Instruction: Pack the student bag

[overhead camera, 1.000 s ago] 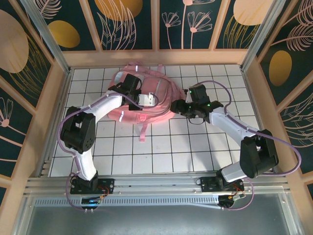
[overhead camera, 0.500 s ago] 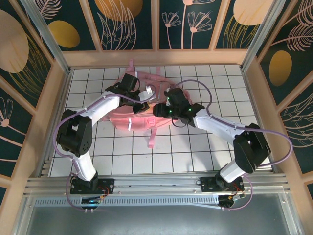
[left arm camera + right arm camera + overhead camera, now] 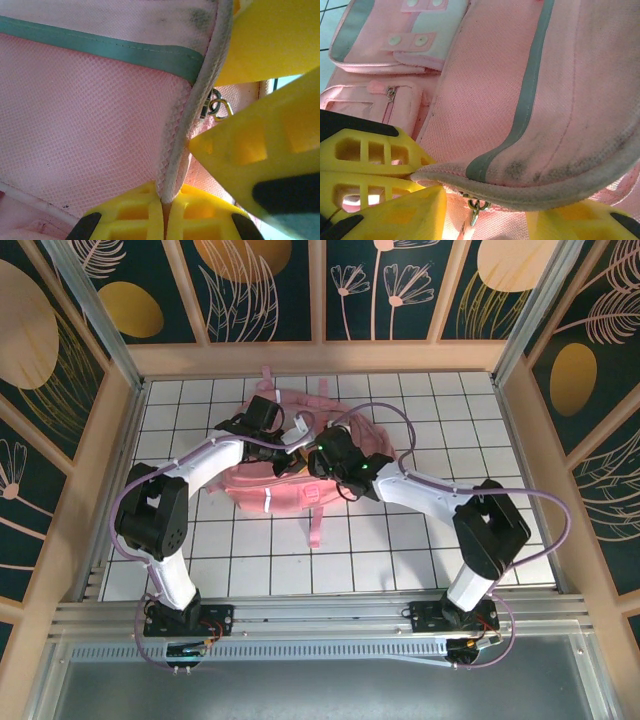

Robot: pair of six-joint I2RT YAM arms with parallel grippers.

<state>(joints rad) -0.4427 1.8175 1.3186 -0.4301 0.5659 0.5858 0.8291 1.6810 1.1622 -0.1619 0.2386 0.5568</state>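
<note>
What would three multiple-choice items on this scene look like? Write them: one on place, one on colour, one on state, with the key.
1. Where does the bag lie?
A. on the far half of the table
B. at the near edge, by the arm bases
C. on the floor

2. What colour is the bag?
A. blue
B. pink
C. black

3. How is the left gripper?
A. wide open over bare tiles
B. shut on a pencil
C. shut on the bag's edge

Key:
1 A, since the top view shows it on the tiles toward the back wall.
2 B, since its fabric is pink in all three views.
3 C, since the left wrist view shows the two fingers pinched together on the piped edge.
</note>
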